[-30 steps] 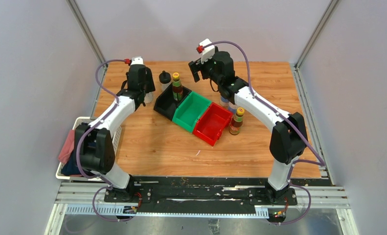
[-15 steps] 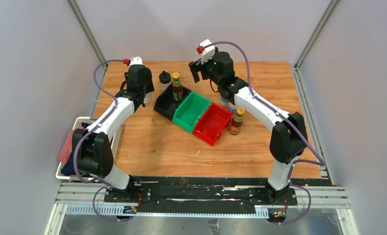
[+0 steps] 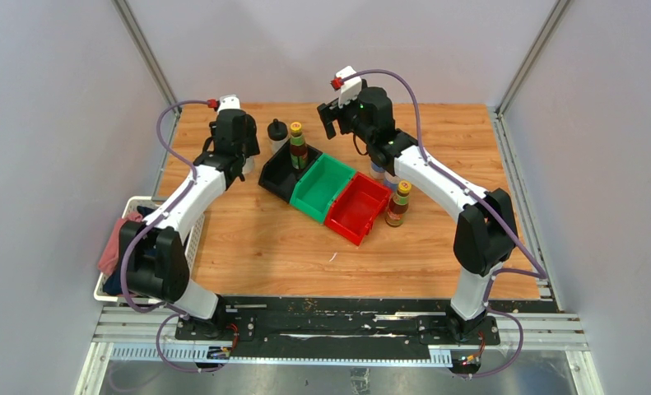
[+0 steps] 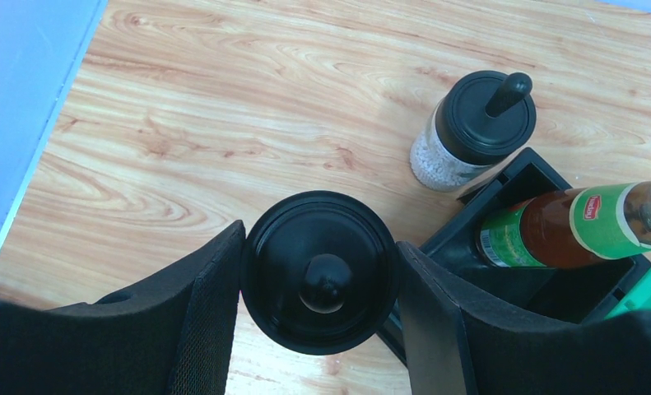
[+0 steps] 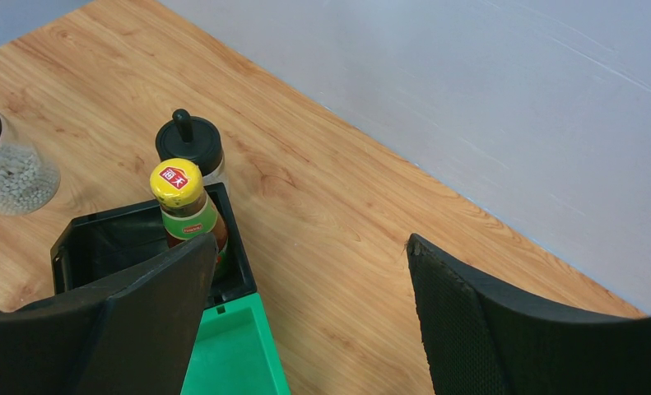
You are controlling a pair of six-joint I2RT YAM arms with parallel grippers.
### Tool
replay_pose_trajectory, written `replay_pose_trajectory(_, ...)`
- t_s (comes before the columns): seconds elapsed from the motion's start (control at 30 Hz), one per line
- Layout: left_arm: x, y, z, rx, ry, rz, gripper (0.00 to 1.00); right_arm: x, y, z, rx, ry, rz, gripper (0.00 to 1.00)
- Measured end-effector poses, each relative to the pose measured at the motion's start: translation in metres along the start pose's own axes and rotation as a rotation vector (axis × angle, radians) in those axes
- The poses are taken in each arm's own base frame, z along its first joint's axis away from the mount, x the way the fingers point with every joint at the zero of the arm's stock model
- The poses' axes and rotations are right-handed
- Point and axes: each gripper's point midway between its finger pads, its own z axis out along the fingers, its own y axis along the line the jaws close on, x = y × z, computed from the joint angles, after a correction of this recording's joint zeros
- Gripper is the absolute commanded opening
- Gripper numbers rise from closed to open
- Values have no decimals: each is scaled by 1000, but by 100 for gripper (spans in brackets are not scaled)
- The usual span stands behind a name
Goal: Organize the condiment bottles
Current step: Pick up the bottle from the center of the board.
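Step in hand: pickup of black-capped bottle (image 4: 322, 284), just left of black bin (image 3: 274, 175). Its cap is clamped between L gripper (image 4: 320, 247) fingers. R gripper (image 5: 309, 243) is held wide open & empty above bin. Next, prob.: a straight lift is needed, clearing brown bottle (image 4: 552, 234) inside bin.

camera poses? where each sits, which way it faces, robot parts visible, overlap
Top external: above and behind the bases, looking down at the table; left arm, right arm whole.
Left wrist: on the left end effector, facing straight down; its fingers clamp a black-capped bottle.
Right wrist: on the right end effector, tilted down towards a wall; its open fingers frame bare table, with the black bin off to the left.
Both wrist views share the yellow-capped bottle in that bin and a second black-capped bottle beside it.
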Motion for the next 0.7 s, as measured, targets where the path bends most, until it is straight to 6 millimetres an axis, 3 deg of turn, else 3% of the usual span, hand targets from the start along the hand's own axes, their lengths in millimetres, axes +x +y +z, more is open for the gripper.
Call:
replay_pose_trajectory(0.4, -7, -2, -23, 15, -5, -2, 0, 0, 0, 0, 1, 1, -1, 89)
replay_pose_trajectory(0.7, 2, -20, -44, 64, 16, -3, 0, 1, -6, 0, 32, 7, -8, 89)
